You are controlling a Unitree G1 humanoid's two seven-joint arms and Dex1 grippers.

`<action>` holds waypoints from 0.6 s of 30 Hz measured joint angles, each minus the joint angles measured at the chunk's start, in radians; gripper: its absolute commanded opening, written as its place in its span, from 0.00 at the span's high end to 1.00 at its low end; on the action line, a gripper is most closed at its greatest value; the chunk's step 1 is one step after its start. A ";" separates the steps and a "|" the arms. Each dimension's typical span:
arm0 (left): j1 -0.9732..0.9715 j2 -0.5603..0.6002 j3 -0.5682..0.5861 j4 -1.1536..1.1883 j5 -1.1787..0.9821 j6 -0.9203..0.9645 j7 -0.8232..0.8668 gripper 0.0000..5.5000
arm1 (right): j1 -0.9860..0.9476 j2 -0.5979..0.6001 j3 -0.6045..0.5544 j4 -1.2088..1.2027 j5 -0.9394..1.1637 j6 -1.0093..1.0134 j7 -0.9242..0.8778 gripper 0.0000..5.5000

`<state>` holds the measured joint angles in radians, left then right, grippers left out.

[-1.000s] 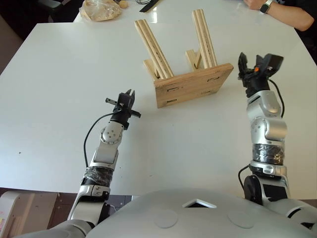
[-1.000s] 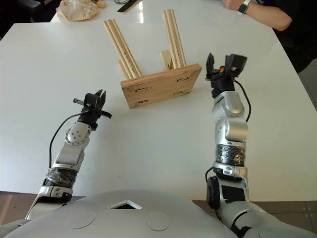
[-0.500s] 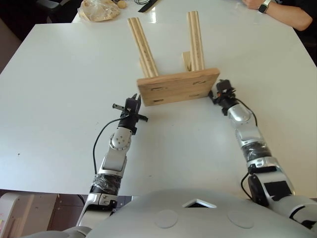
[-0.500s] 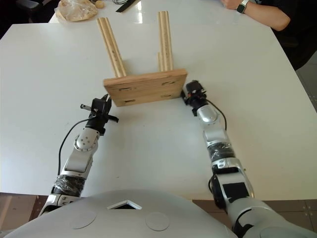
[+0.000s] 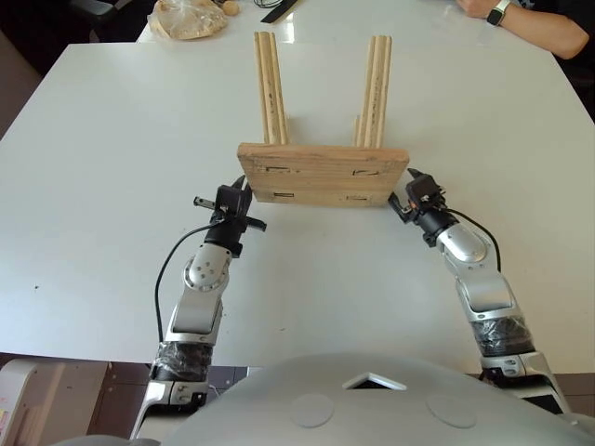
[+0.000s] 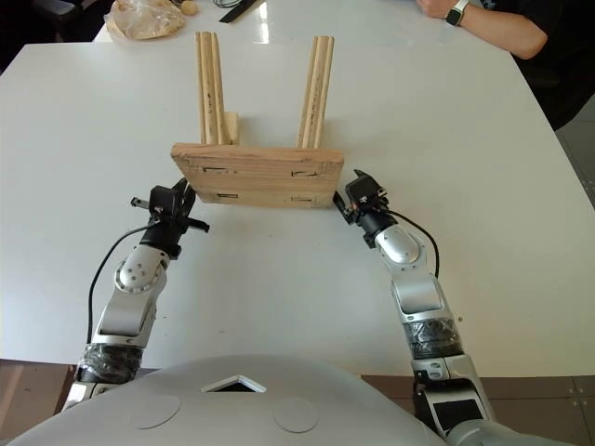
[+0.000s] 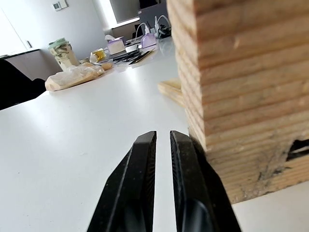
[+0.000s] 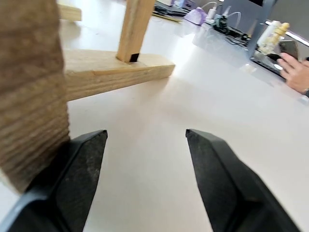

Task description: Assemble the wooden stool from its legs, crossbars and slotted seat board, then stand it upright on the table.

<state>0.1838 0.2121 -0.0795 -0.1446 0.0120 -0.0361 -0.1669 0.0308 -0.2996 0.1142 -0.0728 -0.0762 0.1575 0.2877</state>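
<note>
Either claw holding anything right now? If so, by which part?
Nothing is held. The left claw sits beside the seat board's left end, the right claw open at its right end, one finger against the wood.

A broad white table (image 5: 93, 139) fills the scene, its glossy top catching bright light toward 12 o'clock. At 11 o'clock, near its far edge, lies a crumpled bag (image 5: 189, 17) holding something tan, with a dark cable (image 5: 279, 7) just beside it. Grey floor (image 6: 584, 153) shows beyond the table's edge at 3 o'clock. In the left wrist view a pale wall (image 7: 29, 19) stands behind, bearing a small panel (image 7: 60, 5); below it are a lidded jar (image 7: 62, 50) and desk clutter (image 7: 123, 46).
</note>
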 measured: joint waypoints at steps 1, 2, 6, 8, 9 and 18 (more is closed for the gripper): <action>0.012 0.003 -0.003 -0.035 -0.016 0.021 -0.013 0.90 | 0.005 0.003 -0.005 -0.026 0.000 0.025 -0.010 0.45; 0.025 0.005 -0.003 -0.078 -0.032 0.045 -0.020 0.90 | 0.015 0.006 -0.010 -0.062 0.000 0.053 -0.018 0.45; 0.029 0.018 0.018 -0.209 -0.083 0.147 -0.022 0.90 | 0.037 0.010 -0.018 -0.205 -0.001 0.141 -0.027 0.45; 0.023 0.023 0.037 -0.267 -0.116 0.199 -0.022 0.90 | 0.037 0.007 -0.026 -0.282 0.001 0.180 -0.025 0.45; 0.019 0.027 0.049 -0.301 -0.133 0.229 -0.022 0.90 | 0.036 0.004 -0.032 -0.329 0.004 0.206 -0.022 0.45; -0.124 0.079 0.213 -0.612 -0.396 0.541 -0.009 0.90 | -0.139 -0.015 -0.191 -0.672 0.171 0.469 -0.007 0.45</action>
<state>0.0599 0.2908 0.1338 -0.7568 -0.3837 0.5046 -0.1764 -0.1085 -0.3150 -0.0771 -0.7453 0.0945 0.6264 0.2805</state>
